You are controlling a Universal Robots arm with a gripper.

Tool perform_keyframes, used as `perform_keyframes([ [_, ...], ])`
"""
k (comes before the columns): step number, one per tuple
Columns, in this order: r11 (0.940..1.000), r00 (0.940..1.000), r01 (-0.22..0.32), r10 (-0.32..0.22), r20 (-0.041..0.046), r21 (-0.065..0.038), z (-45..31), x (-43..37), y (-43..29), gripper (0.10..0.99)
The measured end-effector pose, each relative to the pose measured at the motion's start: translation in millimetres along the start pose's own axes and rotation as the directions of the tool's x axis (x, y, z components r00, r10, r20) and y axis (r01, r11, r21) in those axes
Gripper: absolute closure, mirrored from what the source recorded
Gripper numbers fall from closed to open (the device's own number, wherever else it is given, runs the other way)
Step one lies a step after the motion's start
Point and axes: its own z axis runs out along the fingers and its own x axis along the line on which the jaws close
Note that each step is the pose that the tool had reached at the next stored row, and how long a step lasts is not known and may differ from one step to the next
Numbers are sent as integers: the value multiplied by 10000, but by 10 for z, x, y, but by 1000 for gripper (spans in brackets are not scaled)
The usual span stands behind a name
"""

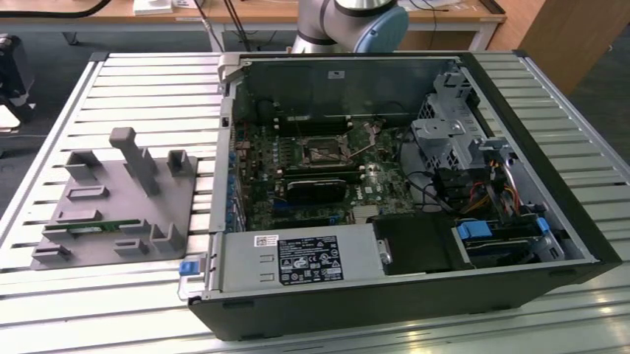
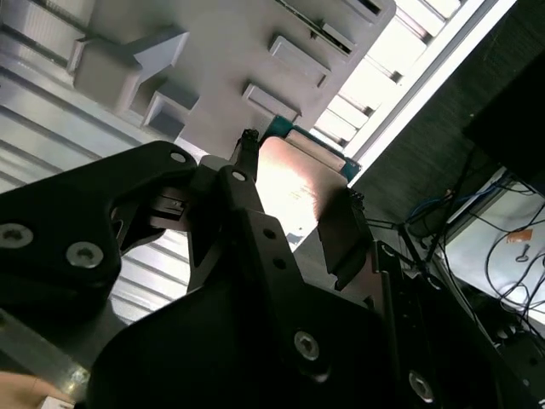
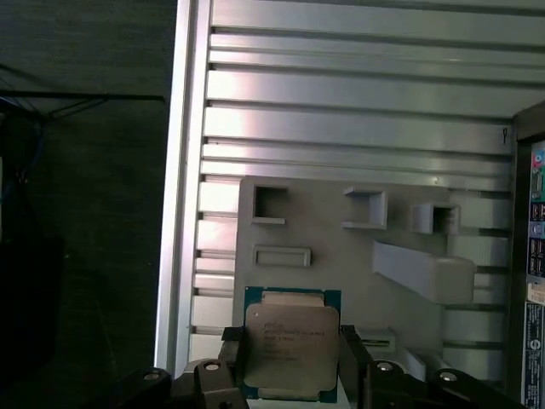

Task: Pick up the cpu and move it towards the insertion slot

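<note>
We have the cpu (image 3: 288,341) clamped in the hand (image 3: 291,365) at the gray holder (image 3: 341,256), with the insertion slot (image 1: 323,153) well apart from it.

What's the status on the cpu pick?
Copy: tool shut on cpu, fingers on opposite edges. Held over gray fixture. Open case, insertion slot uncovered.
</note>
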Motion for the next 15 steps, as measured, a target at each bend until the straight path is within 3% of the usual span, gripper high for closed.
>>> perform_keyframes([
  [12,10000,10000,0,0,-1,0,-388,0,20,553],
  [15,10000,10000,-2,2,1,-1,-406,-41,20,553],
])
